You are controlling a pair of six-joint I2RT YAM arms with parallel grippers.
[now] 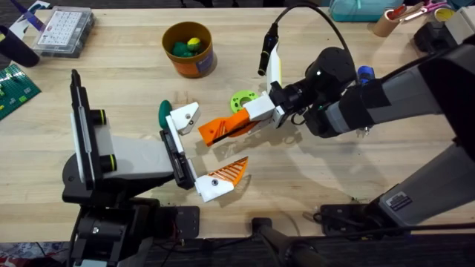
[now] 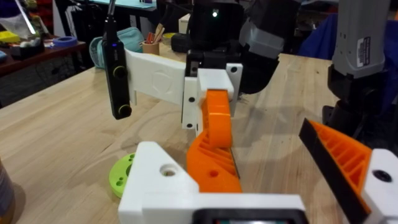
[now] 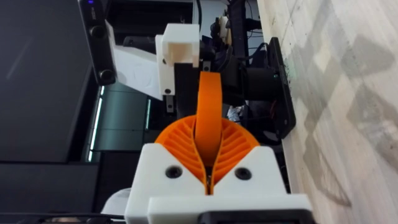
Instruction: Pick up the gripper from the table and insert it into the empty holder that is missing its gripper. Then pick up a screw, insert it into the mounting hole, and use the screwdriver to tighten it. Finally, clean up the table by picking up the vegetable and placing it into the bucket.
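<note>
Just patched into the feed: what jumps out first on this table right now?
The right gripper at mid-table is shut on the loose orange finger, holding it just off the empty white holder on the left arm. Beside it lies a lime-green disc. Farther back stands the orange-brown bucket with something green and yellow inside.

A pale, light-grained wooden tabletop [image 1: 111, 89] fills the scene under even, bright light. In the left wrist view, a dim room lies beyond it, with a dark side table [image 2: 37, 59] holding clutter.
</note>
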